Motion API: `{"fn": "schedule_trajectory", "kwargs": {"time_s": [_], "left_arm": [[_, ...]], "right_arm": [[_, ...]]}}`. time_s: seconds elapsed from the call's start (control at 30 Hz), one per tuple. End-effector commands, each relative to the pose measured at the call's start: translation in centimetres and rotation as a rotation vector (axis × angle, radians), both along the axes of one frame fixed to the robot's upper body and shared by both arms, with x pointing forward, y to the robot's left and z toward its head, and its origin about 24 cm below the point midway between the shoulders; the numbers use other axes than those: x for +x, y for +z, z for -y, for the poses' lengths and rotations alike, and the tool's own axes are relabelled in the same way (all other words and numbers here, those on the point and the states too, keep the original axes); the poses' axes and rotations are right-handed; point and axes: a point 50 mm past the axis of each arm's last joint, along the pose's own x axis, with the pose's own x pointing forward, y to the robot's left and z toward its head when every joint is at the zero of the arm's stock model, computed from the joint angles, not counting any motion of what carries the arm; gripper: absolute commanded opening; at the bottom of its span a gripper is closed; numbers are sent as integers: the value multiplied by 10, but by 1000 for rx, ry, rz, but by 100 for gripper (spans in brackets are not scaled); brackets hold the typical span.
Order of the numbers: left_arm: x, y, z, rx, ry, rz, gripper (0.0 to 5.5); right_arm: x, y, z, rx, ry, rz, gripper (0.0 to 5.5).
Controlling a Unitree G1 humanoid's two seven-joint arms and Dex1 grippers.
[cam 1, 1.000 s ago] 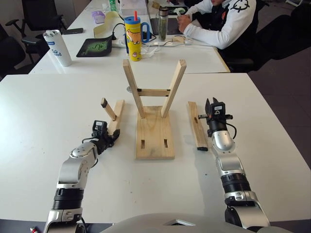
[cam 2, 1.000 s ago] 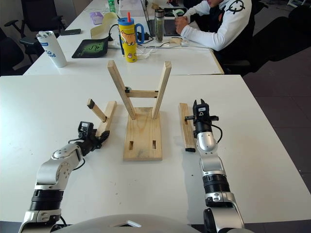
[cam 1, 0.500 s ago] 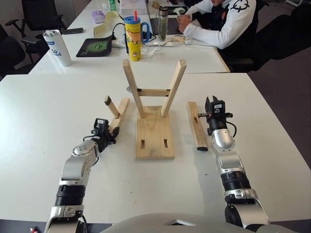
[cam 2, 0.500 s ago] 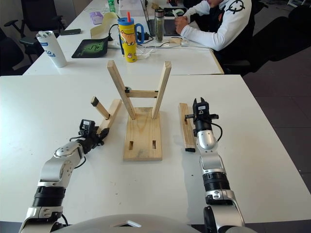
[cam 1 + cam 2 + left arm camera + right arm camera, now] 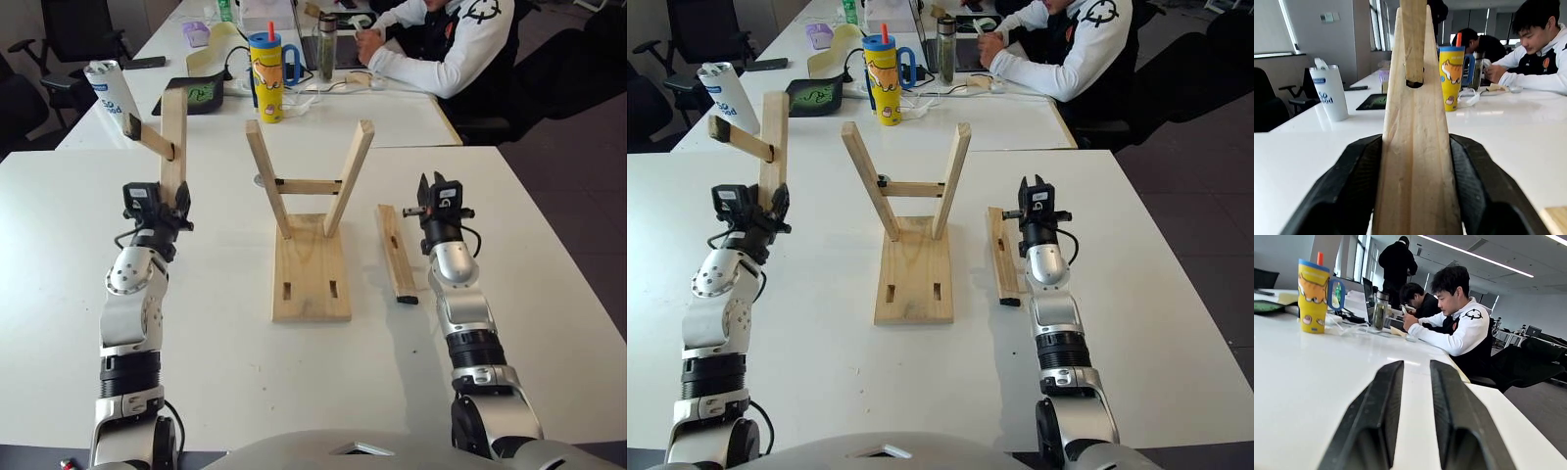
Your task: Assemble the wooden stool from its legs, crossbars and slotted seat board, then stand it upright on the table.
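Inspecting the table (image 5: 549, 294), you will find the stool about half built. The slotted seat board (image 5: 312, 269) lies flat at the middle of the surface, underside up. Two legs (image 5: 269, 181) rise from its far end, splayed apart and tied by a crossbar (image 5: 310, 186). The two slots (image 5: 290, 290) nearer the front edge are unfilled.

Your left gripper (image 5: 172, 208) is clenched on a third leg (image 5: 172, 137), holding it upright and clear of the surface, toward the far left corner and well apart from the board. A short crossbar piece (image 5: 149, 137) juts from its upper part, seated in a hole in the leg.

Your right gripper (image 5: 430, 184) hangs over the right half of the surface, just beside the far end of a fourth leg (image 5: 396, 250), which lies flat between the board and the right edge. Its jaws appear narrowly parted and grasp nothing, though the gap is slight.

Outstanding, in my judgement:
- joining the two loose legs by the short crossbar
- seating them in the near slots
- turning the stool upright
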Motion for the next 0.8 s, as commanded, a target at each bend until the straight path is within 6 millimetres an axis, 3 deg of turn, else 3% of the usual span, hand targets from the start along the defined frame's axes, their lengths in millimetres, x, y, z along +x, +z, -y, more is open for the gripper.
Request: {"fn": "schedule_trajectory", "kwargs": {"time_s": [0.03,0.1,0.2,0.33,0.57,0.8], "left_arm": [[-7,62,12,107,-113,269,206],[-12,70,30,187,-211,305,206],[-17,73,50,228,-325,342,206],[-19,67,67,227,-453,314,206],[-26,46,86,237,-636,179,206],[-28,36,94,262,-707,135,206]], "right_arm": [[10,80,-16,186,181,167,128],[3,107,-33,329,359,187,165],[-13,130,-57,510,657,141,219],[-29,134,-71,638,926,16,287],[-31,123,-72,780,1025,-147,401],[-35,126,-68,992,1143,-188,401]]}}
